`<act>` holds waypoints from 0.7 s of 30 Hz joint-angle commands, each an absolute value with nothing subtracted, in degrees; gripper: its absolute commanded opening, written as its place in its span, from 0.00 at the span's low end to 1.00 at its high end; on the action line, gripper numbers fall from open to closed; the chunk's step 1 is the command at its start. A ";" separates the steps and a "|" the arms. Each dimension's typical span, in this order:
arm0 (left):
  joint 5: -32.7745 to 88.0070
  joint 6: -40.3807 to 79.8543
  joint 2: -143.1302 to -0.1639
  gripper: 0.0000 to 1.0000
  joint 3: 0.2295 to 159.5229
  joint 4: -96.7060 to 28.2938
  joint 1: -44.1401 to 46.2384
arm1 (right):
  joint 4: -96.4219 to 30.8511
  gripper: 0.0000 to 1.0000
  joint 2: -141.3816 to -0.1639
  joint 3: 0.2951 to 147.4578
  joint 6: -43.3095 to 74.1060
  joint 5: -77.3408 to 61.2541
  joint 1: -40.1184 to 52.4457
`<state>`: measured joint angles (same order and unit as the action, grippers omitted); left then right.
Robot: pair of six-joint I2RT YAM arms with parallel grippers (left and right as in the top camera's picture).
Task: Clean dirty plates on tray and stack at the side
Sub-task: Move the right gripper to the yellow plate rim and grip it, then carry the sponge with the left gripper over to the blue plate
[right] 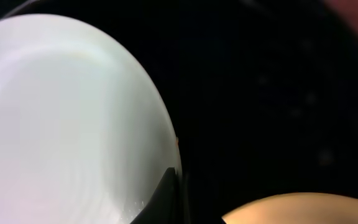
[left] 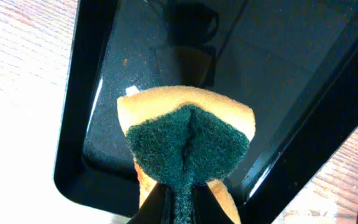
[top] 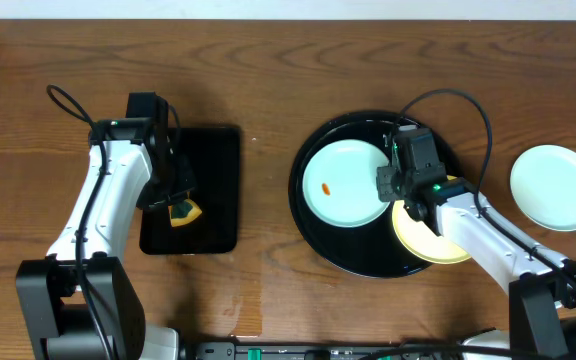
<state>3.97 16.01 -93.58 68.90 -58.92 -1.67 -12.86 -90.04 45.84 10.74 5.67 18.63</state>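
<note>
Lying flat on the black tray (top: 313, 240): a smeared blue plate (top: 343, 182)

Round, pale and face up, it carries an orange smear (top: 326, 187) left of centre. The right gripper (top: 388, 185) has its jaws together at the plate's right rim. A yellow plate (top: 418, 238) lies just beside it. A second blue plate (top: 558, 187) sits on the table (top: 268, 80). The left gripper (top: 173, 198) clamps a sponge (top: 185, 212) over the rectangular tray (top: 213, 160)

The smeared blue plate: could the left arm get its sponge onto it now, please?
Probably yes: the blue plate lies bare on the side facing the sponge; the right gripper holds only its far rim.
</note>
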 commanded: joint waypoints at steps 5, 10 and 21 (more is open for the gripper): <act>3.88 15.00 -92.73 0.09 68.69 -58.35 -1.69 | -12.86 0.01 -90.45 46.78 9.32 12.23 18.17; 3.88 15.00 -92.82 0.08 68.55 -56.16 -1.69 | -13.10 0.01 -91.92 46.78 9.82 12.21 18.41; 3.88 15.00 -92.90 0.08 56.55 -36.21 0.23 | -12.60 0.01 -92.09 46.78 9.82 12.21 18.39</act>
